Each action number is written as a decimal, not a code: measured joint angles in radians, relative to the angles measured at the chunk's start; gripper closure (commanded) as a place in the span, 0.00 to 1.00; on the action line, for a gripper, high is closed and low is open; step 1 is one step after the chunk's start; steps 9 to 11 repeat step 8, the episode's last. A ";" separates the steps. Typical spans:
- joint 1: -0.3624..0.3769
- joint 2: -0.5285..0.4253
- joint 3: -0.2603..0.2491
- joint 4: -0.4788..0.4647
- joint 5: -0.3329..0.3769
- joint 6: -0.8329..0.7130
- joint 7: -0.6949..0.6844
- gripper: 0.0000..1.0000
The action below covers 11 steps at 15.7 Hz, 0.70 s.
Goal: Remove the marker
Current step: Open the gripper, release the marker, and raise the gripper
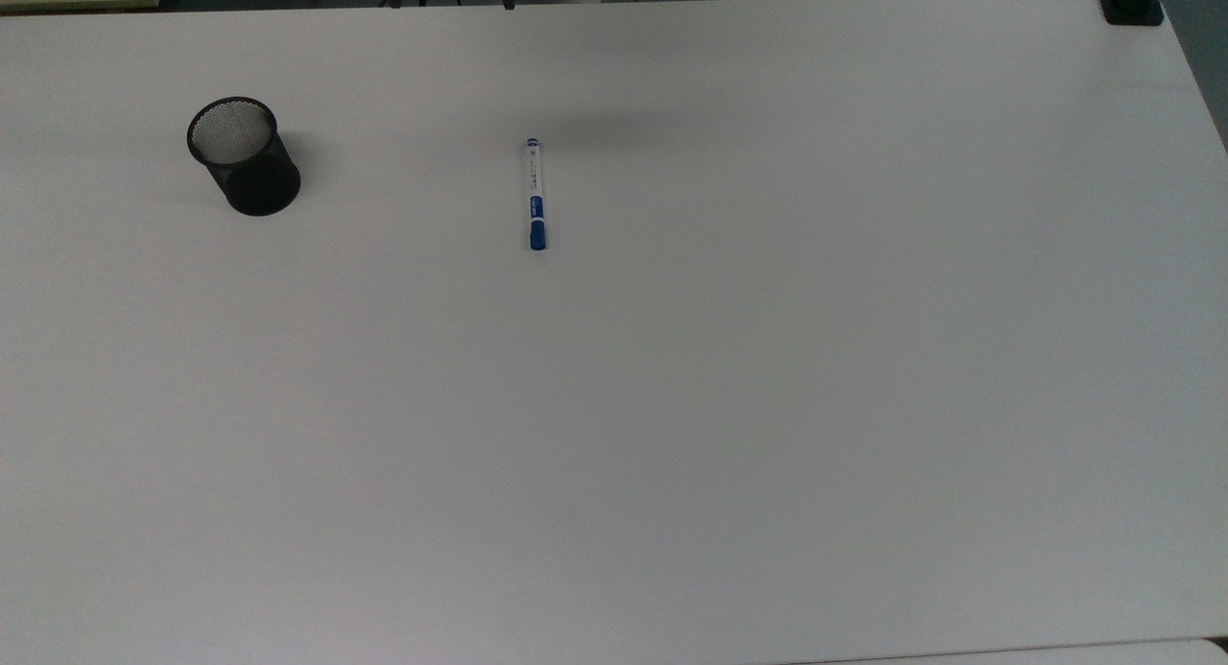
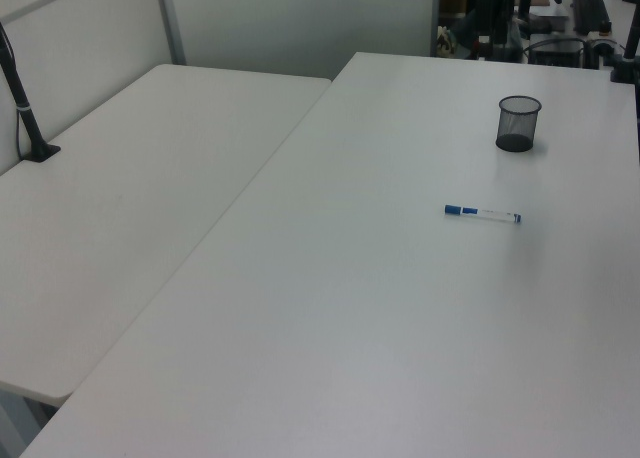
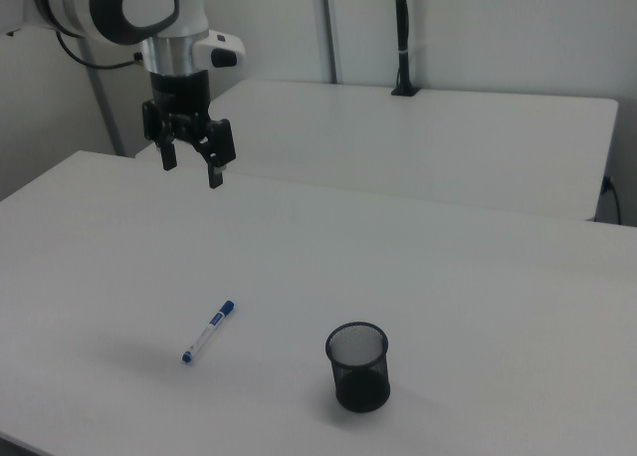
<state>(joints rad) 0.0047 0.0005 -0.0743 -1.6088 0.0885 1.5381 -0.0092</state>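
The marker (image 3: 208, 331) is laid flat on the table (image 3: 448, 307), apart from the mesh cup (image 3: 357, 366); the gripper (image 3: 191, 169) is held high, jaws wide and empty.

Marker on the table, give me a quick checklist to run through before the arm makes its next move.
1. Marker out of the cup: ok. It lies flat on the table, apart from the mesh cup.
2. Cup upright and holding nothing: ok. The top view looks into it and shows bare mesh.
3. Gripper free of a load: ok. Its fingers are spread with nothing between them.
4. Gripper clear of the marker: ok. In the right view it hangs well above the table, towards the far edge.
5. Marker at rest, away from the table edges: ok in the top view.
6. Cap firmly on the marker: cannot tell.
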 measured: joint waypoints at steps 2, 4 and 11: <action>0.000 0.006 0.003 -0.004 -0.006 0.000 0.000 0.00; -0.001 0.010 0.004 -0.004 -0.021 0.007 -0.002 0.00; -0.006 0.012 0.003 -0.004 -0.027 0.032 -0.013 0.00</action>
